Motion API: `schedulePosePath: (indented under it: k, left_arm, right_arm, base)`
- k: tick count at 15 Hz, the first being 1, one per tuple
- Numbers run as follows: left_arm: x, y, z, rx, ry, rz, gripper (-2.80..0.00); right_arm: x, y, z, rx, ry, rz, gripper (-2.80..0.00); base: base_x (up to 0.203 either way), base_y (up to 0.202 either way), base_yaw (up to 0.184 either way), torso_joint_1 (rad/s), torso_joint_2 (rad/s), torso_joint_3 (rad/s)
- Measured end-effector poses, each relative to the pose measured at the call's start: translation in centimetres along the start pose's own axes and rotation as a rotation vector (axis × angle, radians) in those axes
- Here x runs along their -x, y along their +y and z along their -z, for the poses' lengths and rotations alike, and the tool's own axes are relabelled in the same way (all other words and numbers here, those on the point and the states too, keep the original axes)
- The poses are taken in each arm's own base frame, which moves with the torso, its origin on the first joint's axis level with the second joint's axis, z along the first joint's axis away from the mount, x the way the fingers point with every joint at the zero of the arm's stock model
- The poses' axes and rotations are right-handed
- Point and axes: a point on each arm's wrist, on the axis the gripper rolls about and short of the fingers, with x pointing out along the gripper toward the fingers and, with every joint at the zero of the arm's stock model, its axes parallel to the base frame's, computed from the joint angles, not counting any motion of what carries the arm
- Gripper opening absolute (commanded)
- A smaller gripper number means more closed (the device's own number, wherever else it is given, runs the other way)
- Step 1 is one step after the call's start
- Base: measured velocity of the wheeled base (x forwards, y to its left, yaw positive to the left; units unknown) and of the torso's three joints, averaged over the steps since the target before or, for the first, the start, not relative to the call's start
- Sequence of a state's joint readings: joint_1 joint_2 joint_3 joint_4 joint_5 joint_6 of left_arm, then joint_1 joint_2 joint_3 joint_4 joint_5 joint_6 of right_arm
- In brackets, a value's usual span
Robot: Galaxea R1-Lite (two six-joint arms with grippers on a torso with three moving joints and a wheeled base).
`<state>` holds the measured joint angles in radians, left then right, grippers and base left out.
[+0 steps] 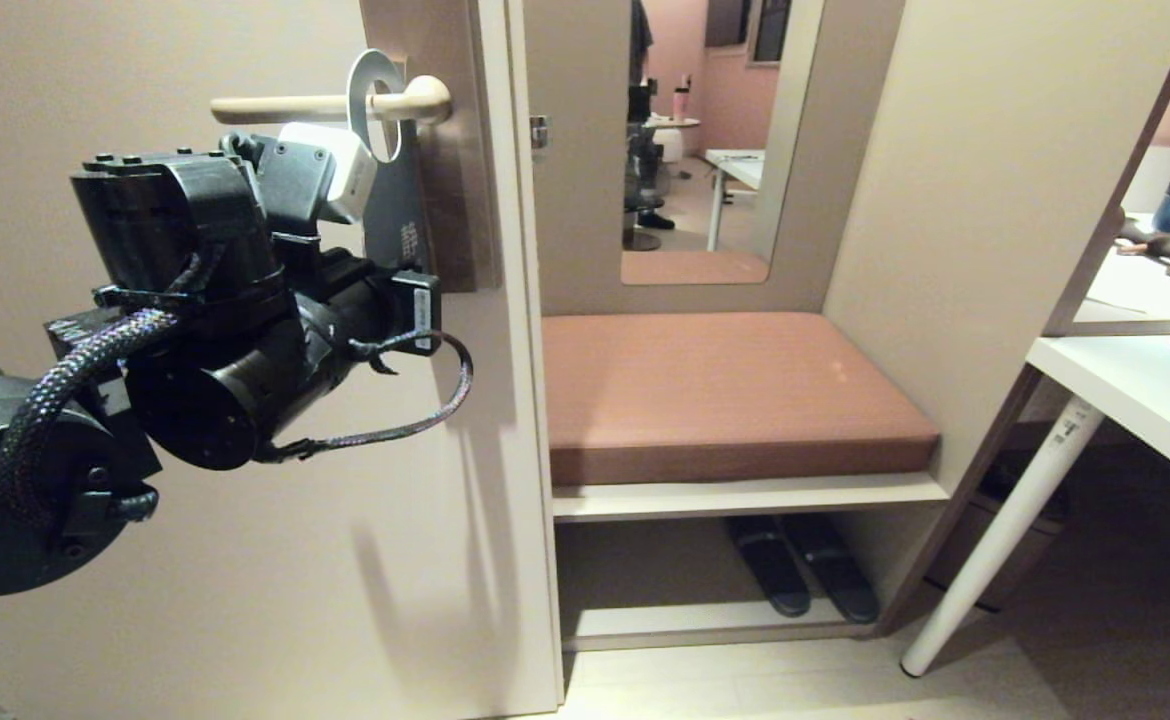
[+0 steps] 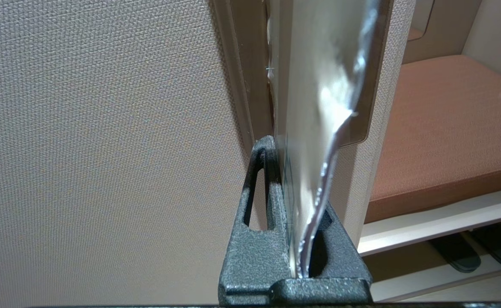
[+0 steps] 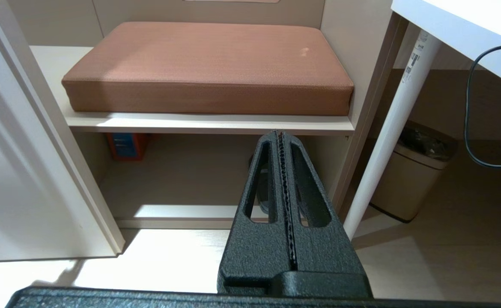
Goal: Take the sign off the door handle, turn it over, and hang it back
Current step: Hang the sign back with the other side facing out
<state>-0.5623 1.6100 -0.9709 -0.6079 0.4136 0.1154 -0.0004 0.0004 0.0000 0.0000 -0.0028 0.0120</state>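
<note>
The sign (image 1: 375, 100) hangs with its pale loop round the cream door handle (image 1: 295, 105), which sticks out from a tall brown-grey plate (image 1: 450, 200). Its lower part looks dark, with small pale print. My left arm reaches up from the left to the sign's lower end, and the wrist hides the fingers in the head view. In the left wrist view the left gripper (image 2: 293, 171) is shut on the sign (image 2: 314, 85), seen edge-on and glossy, close to the door (image 2: 105, 149). The right gripper (image 3: 281, 133) is shut on nothing, low before the bench, outside the head view.
Right of the door edge is a bench with a brown cushion (image 1: 725, 390) and dark slippers (image 1: 805, 565) under it. A mirror (image 1: 695, 140) hangs above it. A white desk (image 1: 1125, 390) with a slanted leg (image 1: 1005, 530) stands right, with a bin (image 3: 413, 175) below.
</note>
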Motion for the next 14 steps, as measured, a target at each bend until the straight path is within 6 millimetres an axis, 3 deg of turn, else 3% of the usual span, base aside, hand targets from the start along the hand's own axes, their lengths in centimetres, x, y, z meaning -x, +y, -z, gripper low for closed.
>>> schedulePosePath:
  k: [5,6,14]
  left_arm:
    - [0.2,-0.6,0.2,-0.005,0.009,0.013,-2.80]
    - [0.3,-0.7,0.3,-0.004,0.009,0.016,0.00]
    - [1.1,-0.6,0.1,0.036,0.004,0.025,0.00]
  right_arm:
    - [0.0,0.0,0.0,0.000,0.000,0.000,-2.80]
    - [0.0,0.0,0.0,0.000,0.000,0.000,-2.80]
    - [0.0,0.0,0.0,0.000,0.000,0.000,-2.80]
  base:
    - [0.000,0.000,0.000,0.000,0.00,0.000]
    - [0.000,0.000,0.000,0.000,0.00,0.000]
    - [0.000,0.000,0.000,0.000,0.00,0.000]
